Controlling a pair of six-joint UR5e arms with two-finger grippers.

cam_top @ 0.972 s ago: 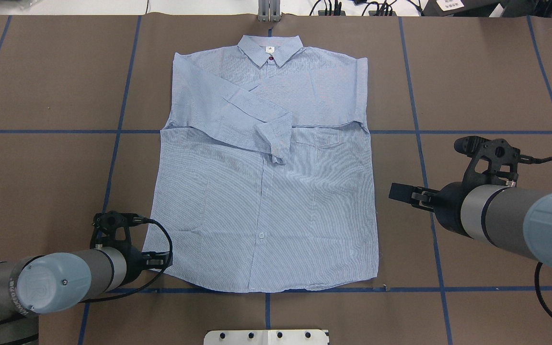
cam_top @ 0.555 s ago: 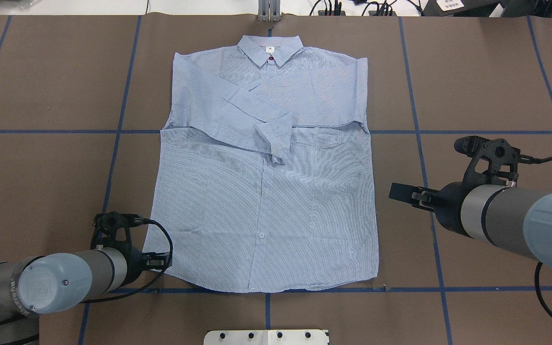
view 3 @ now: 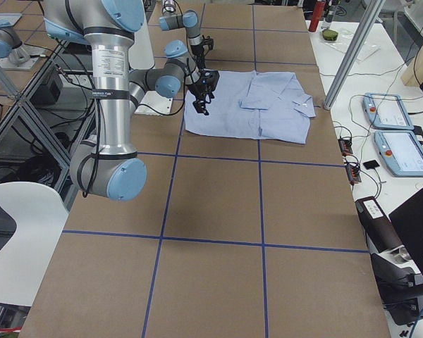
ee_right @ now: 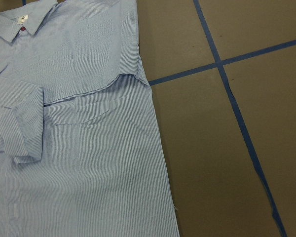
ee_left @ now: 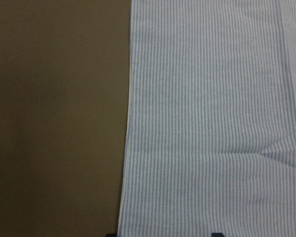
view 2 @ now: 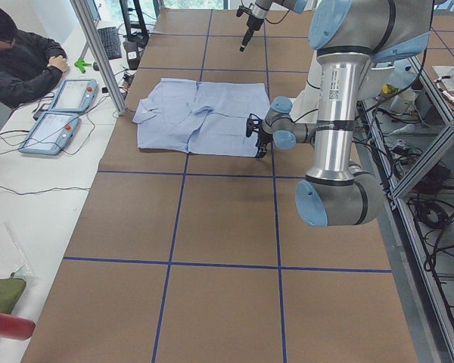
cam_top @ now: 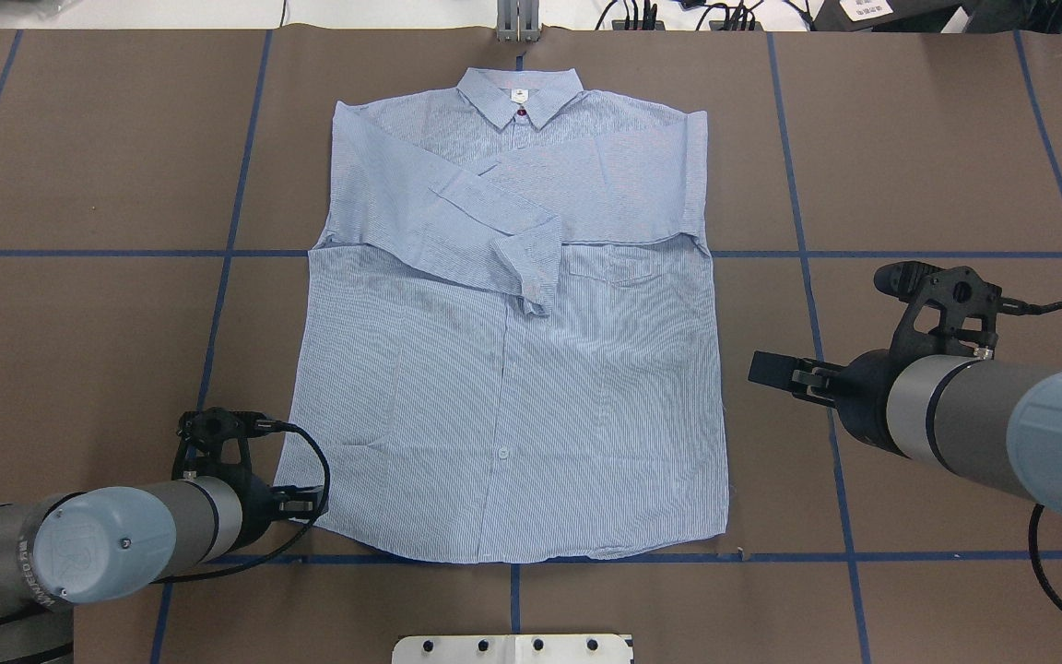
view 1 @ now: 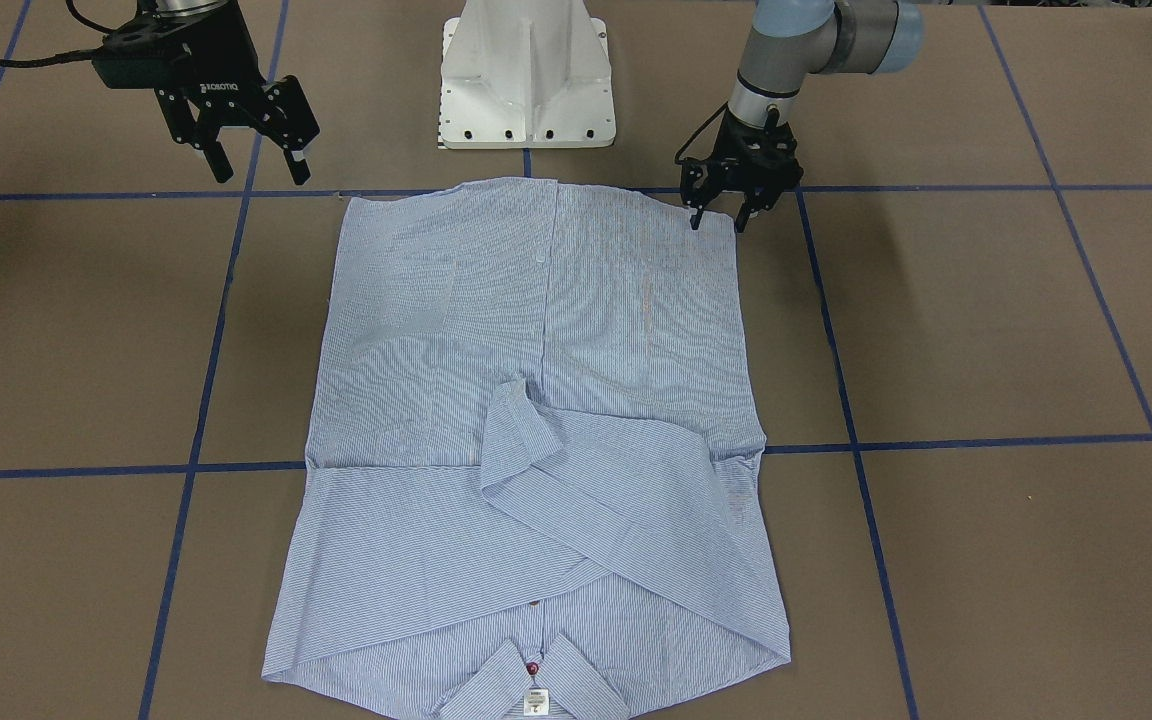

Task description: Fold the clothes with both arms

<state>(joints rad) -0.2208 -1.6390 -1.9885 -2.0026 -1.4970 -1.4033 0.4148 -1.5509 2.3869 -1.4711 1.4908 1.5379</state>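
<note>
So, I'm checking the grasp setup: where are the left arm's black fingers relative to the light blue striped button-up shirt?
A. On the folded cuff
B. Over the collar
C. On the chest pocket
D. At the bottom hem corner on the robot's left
D: the left gripper, its fingers apart, sits at the hem corner of the light blue striped button-up shirt, at the end nearest the robot's base.

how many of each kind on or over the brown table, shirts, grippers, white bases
shirt: 1
grippers: 2 (left gripper, right gripper)
white base: 1
total: 4
</note>
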